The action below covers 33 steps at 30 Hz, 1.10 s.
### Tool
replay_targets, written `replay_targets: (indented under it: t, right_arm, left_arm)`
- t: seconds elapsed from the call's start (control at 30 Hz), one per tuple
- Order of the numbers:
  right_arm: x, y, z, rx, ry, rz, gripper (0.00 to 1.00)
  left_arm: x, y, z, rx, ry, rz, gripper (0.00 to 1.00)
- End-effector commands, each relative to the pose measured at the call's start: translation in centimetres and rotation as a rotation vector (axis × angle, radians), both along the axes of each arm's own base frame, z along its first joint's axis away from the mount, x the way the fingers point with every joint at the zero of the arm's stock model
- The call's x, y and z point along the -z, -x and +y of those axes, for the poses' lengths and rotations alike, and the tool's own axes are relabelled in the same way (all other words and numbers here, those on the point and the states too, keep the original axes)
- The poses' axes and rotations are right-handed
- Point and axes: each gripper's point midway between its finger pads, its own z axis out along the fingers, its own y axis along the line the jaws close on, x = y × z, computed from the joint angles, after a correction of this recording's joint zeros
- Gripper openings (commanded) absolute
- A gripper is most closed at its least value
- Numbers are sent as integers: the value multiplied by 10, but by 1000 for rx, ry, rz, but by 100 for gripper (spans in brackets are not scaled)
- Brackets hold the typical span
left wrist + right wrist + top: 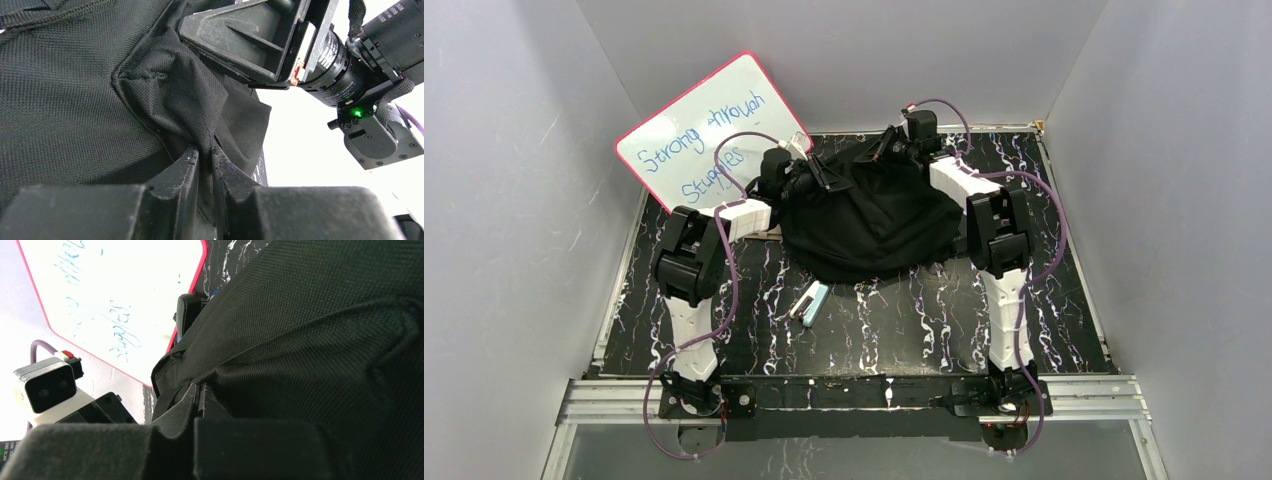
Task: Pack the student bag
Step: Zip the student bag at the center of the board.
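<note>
Student bag (869, 215) slumped in a black heap on the far half of the marbled black table (944, 330), lifted slightly at two spots close together near the middle of its far part.

Near the middle of the bag's far part: left gripper (204, 149), jaws nearly together with only a thin slit left between, pinching a raised fold of the bag's woven black fabric.

Near the middle of the bag's far edge, close to the left gripper: right gripper (199, 390), jaws pressed fully together on a thin hem of the bag.

Behind the bag and to its left: red-rimmed whiteboard (714, 130), propped at a tilt, with blue handwriting across it.

Just in front of the bag, apart from it, flat on the table: small pale blue and white object (809, 300), too small to identify.
</note>
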Motion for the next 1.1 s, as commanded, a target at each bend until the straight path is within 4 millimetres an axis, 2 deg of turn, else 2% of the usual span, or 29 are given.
replay_targets:
  t: [0.0, 0.2, 0.47, 0.53, 0.57, 0.6, 0.63, 0.9, 1.07]
  right_arm:
    - [-67, 1, -3, -17, -60, -182, 0]
    - [-84, 6, -11, -12, -43, -252, 0]
    - [-93, 12, -11, -36, -37, -309, 0]
    - [-93, 14, -11, -46, -39, -313, 0]
    - [-93, 15, -11, -49, -40, -315, 0]
    - [-93, 16, -11, -55, -39, -319, 0]
    - [-92, 17, -11, -61, -39, -320, 0]
    - [-91, 25, -11, -89, -33, -334, 0]
    - [-91, 26, -13, -94, -22, -345, 0]
  left_arm:
    - [-52, 8, 1, 36, 37, -118, 17]
    - [-53, 8, 15, -2, 46, -104, 31]
    - [-62, 1, 37, -85, 95, -76, 39]
    - [-63, -6, 42, -121, 101, -68, 44]
    - [-65, -11, 44, -136, 104, -69, 49]
    - [-65, -15, 45, -147, 102, -66, 58]
    - [-66, -20, 44, -155, 100, -63, 60]
    - [-58, -52, 42, -223, 113, 0, 65]
    - [-52, -60, 37, -239, 100, 36, 65]
